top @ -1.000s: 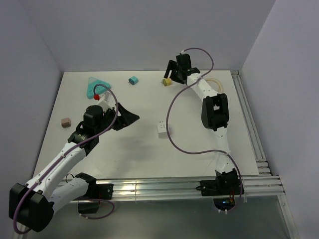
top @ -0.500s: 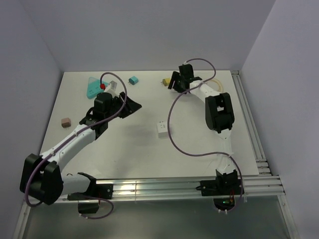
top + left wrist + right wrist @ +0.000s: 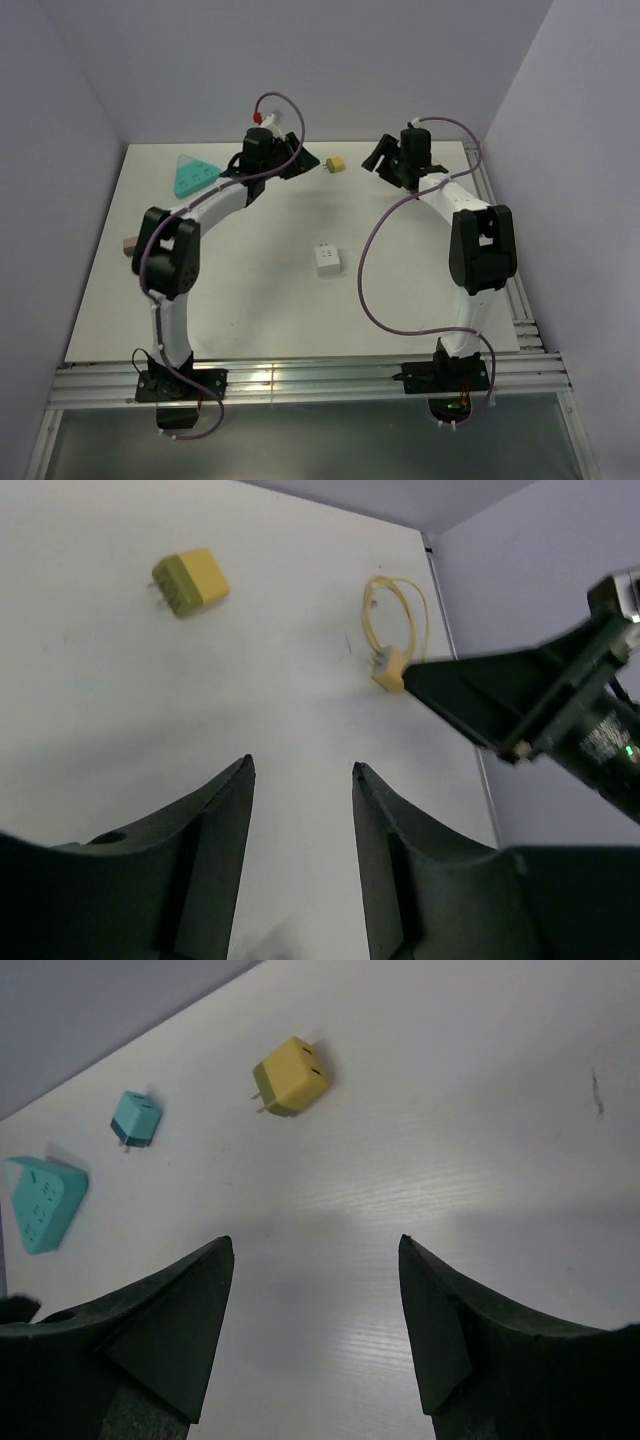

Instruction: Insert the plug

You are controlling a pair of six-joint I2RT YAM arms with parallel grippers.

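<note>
Setting: lavender walls close round a white worktop (image 3: pixel 250 300), with aluminium rails along its near and right edges.
Yellow plug: the small yellow cube-shaped plug (image 3: pixel 336 163) lies near the back edge of the worktop, between the two hands and touched by neither. The wrist views show its two prongs lying level with the surface.
White socket: a white square socket block (image 3: pixel 326 259) sits mid-worktop, well apart from the yellow plug and nearer the arm bases.
Left hand: the left hand (image 3: pixel 297 166) hangs just left of the yellow plug, fingers apart and holding nothing, with bare worktop showing between them.
Right hand: the right hand (image 3: pixel 382 160) hangs to the right of the yellow plug, fingers spread wide and empty.
Teal strip: a teal triangular power strip (image 3: pixel 192 175) lies at the back left.
Teal plug: a small teal cube plug (image 3: pixel 135 1118) lies between the strip and the yellow plug in the right wrist view.
Cable: a coiled pale yellow cable (image 3: pixel 395 615) lies near the back right corner.
Block: a small pinkish-brown block (image 3: pixel 127 244) sits by the left edge.
</note>
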